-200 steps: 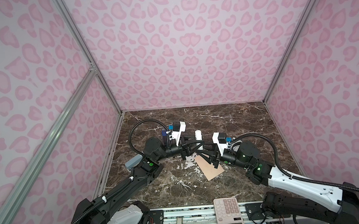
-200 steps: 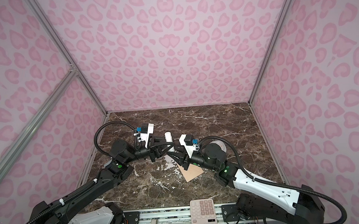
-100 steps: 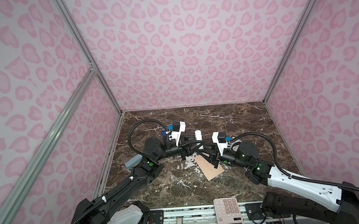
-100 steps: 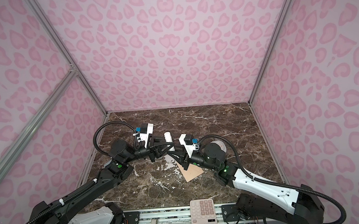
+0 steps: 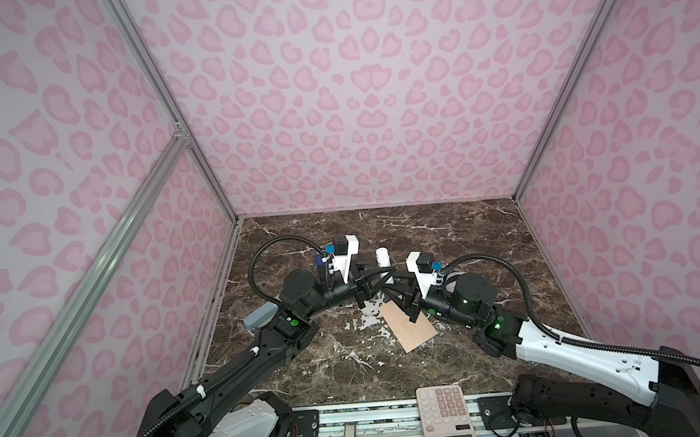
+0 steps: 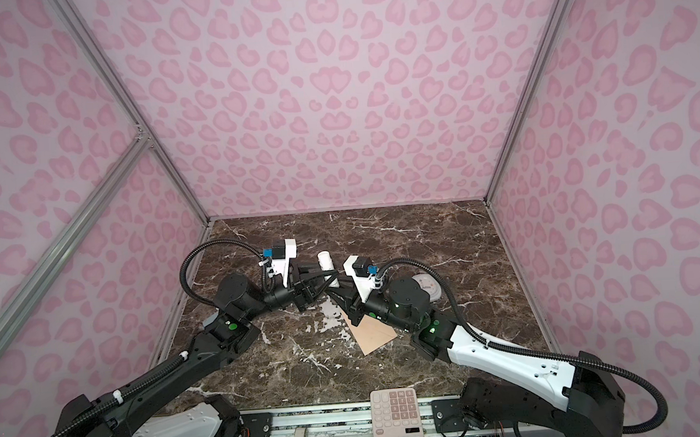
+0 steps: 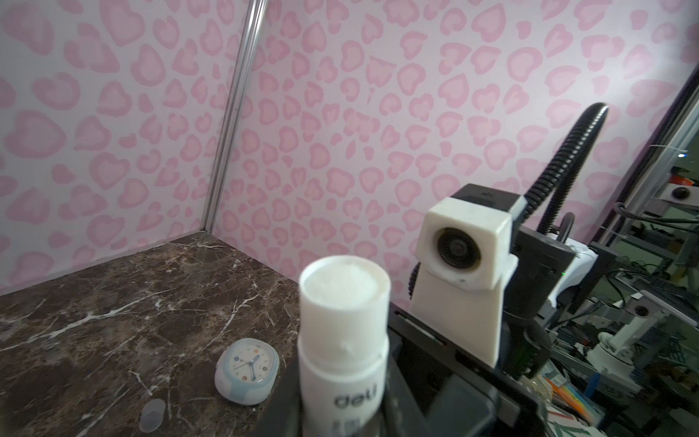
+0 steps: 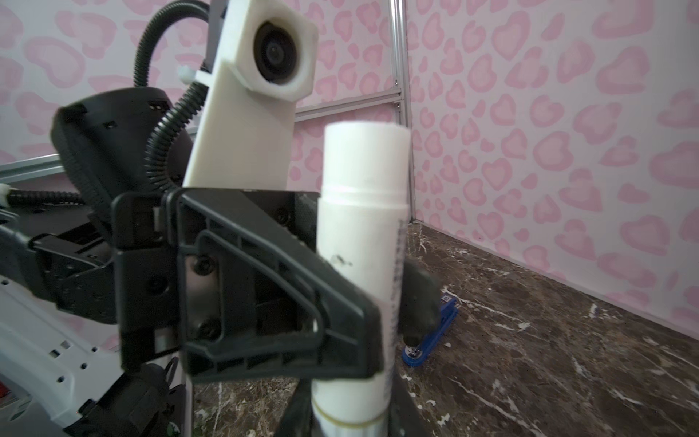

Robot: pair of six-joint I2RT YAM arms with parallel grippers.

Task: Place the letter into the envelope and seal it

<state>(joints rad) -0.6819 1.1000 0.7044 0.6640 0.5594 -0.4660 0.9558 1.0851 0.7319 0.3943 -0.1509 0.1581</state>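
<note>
L tool (image 5: pixel 386 273) clamped on upright glue stick (image 5: pixel 383 257) mid-body; R tool (image 5: pixel 390 288) pinches its base. Envelope (image 5: pixel 410 328) lies flat on desk (image 5: pixel 465 229), 6 o'clock of both tools, near centre.

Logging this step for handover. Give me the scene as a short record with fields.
glue stick: upright, uncapped, between both grippers
left gripper: shut on the glue stick's middle
right gripper: shut around its base
envelope: flat on the table, upper end hidden by the right gripper
letter: not in view
clutter: calculator at the front edge, clock, blue stapler, loose cap
</note>
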